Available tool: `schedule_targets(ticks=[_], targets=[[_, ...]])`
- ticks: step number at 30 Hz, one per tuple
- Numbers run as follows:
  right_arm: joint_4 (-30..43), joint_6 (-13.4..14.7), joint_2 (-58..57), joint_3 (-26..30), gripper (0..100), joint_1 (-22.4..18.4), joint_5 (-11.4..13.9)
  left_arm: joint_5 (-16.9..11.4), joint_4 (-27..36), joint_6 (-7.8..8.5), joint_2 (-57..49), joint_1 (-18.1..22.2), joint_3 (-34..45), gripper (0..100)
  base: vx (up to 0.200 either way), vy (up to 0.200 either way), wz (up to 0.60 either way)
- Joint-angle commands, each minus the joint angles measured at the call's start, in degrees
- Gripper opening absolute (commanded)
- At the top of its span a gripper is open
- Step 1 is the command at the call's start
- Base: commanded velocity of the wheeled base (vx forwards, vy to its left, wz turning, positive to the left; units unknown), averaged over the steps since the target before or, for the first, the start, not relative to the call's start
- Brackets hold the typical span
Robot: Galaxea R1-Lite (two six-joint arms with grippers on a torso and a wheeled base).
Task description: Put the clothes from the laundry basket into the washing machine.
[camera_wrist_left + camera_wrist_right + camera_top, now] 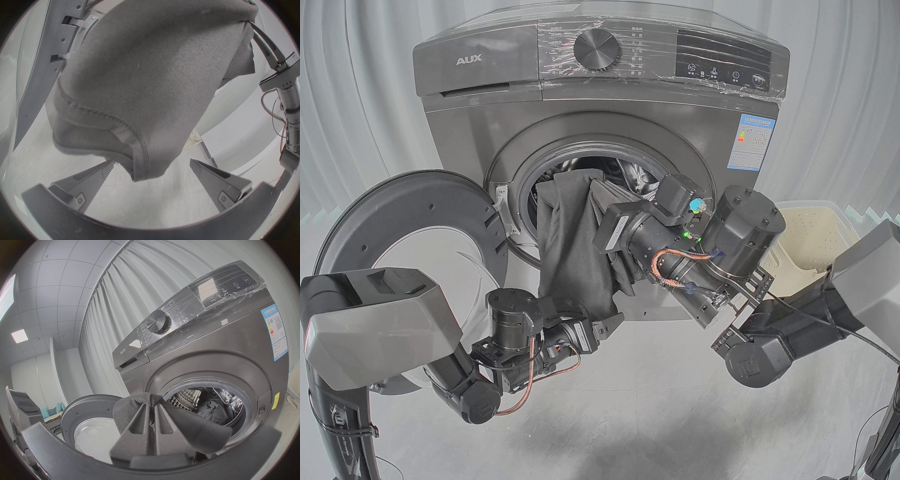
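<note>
The washing machine (600, 125) stands on the floor (650, 400) facing the robot, with its round door (406, 219) swung fully open to the robot's left and the drum opening exposed. The cream, perforated laundry basket (819, 231) sits on the floor just beside the machine on the robot's right, partly behind the right arm. A dark garment (572, 250) hangs from the right tool in front of the left part of the drum opening: its upper part is at the opening and the rest hangs in front of the machine's front panel. The right arm runs from low on the right, up and to the left, with its wrist levelled at the drum opening. The right tool (150, 407) has its fingers pressed together and pinches a fold of the dark garment in front of the opening. The left arm is held low, elbow bent, with the forearm pointing up at the hanging cloth. The left tool (150, 165) has its fingers spread wide beneath the garment's lower hem; whether either finger touches the cloth cannot be determined from these views. A further dark item (215, 412) lies inside the drum.
</note>
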Motion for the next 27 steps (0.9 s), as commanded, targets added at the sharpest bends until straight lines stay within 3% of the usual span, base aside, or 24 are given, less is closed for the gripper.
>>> schedule_targets(ticks=[1,5,7,8,11,23,27], targets=[[-0.86,-0.01,-0.02,1.16,0,0.09,0.09,0.07,-0.28,0.02,0.39,0.04,-1.27,100,0.000,0.000,0.00],[-1.30,-0.01,0.33,1.43,0,0.09,0.00,0.60,-0.37,0.02,0.48,0.39,-2.41,100,0.000,0.000,0.00],[-1.91,-0.09,0.33,1.43,0,0.09,0.00,2.27,-0.46,0.11,0.92,0.39,-2.85,100,0.000,0.000,0.00],[-2.00,-0.09,0.33,1.43,0,0.09,0.09,3.32,-0.54,0.11,1.45,0.31,-3.64,0,0.000,0.000,0.00],[-2.09,-0.09,0.42,1.43,0,0.09,0.00,4.81,-2.30,0.11,2.68,0.31,-4.61,0,0.000,0.000,0.00],[-2.09,-0.27,1.03,1.25,0,-0.53,0.09,4.81,-5.55,0.99,-0.57,-1.98,0.40,0,0.000,0.000,0.00],[-2.09,-0.45,1.12,1.25,0,-1.06,0.09,3.94,-8.46,5.38,-5.67,-4.79,8.66,0,0.000,0.000,0.00]])
